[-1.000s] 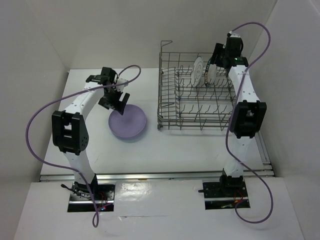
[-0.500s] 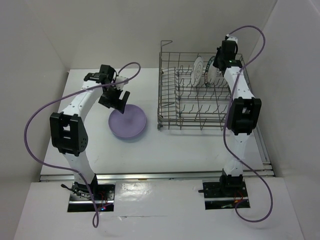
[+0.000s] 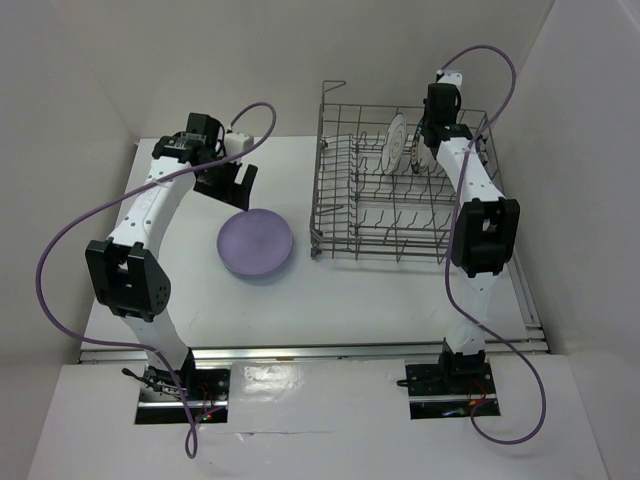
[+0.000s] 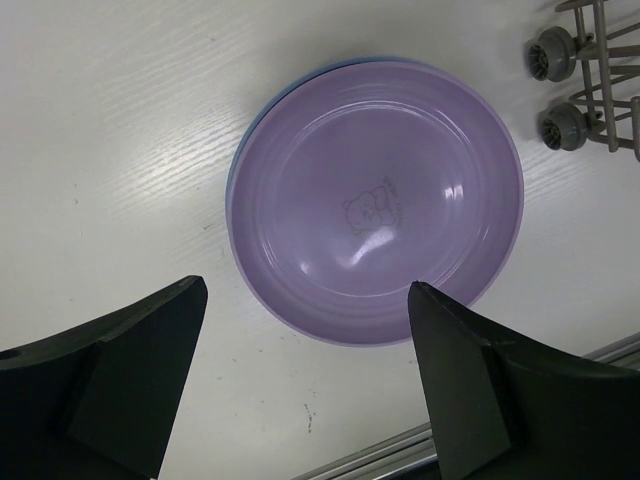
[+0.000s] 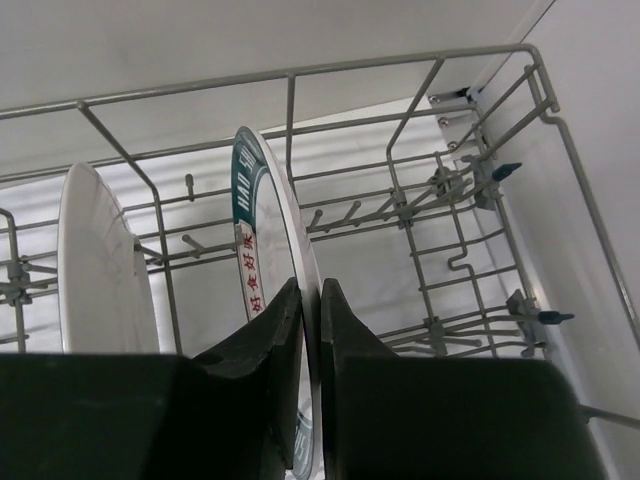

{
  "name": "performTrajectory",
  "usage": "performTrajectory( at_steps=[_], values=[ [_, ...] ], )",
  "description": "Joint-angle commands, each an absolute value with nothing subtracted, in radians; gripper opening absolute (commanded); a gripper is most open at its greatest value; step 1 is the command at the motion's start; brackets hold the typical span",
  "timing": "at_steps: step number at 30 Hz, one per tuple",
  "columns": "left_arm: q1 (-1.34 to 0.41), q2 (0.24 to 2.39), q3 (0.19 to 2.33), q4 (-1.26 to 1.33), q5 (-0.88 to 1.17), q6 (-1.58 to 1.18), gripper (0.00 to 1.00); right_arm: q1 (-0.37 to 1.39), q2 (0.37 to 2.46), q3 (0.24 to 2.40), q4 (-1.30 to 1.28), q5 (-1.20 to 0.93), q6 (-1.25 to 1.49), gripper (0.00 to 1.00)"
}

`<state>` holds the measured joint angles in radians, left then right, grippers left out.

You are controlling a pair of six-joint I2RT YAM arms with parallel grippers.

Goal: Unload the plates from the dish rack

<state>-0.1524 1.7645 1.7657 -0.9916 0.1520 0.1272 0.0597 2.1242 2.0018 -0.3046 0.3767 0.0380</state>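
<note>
We see the right fingers (image 5: 268, 345) pinched on the rim of the patterned plate (image 5: 262, 230), upright at the back of the dish rack (image 3: 390, 215). Left of the dish rack, the left fingers (image 4: 130, 370) hang wide open above the lilac plate (image 4: 375, 200) on the counter (image 4: 100, 150).

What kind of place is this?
Probably a robot test booth, not a home kitchen: bare white walls box in a white table, two robot arms are bolted at its edge, and a dish rack holds a patterned plate.
</note>
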Motion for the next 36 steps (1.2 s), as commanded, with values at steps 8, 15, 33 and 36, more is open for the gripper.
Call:
performTrajectory(
  at_steps=[8,15,33,36],
  values=[
    [-0.155,1.710,1.799,-1.011,0.213,0.121,0.96,0.107,1.939,2.046,-0.060,0.618,-0.104,0.00],
    [-0.155,1.710,1.809,-1.020,0.222,0.112,0.96,0.107,1.902,2.034,0.021,0.653,-0.199,0.00],
    [-0.155,1.675,1.859,-0.994,0.468,0.112,0.96,0.175,1.586,1.879,-0.109,0.365,0.030,0.00],
    [-0.146,1.666,1.850,-0.963,0.645,0.100,0.97,0.141,1.484,1.746,-0.150,0.061,0.187,0.00]
  ],
)
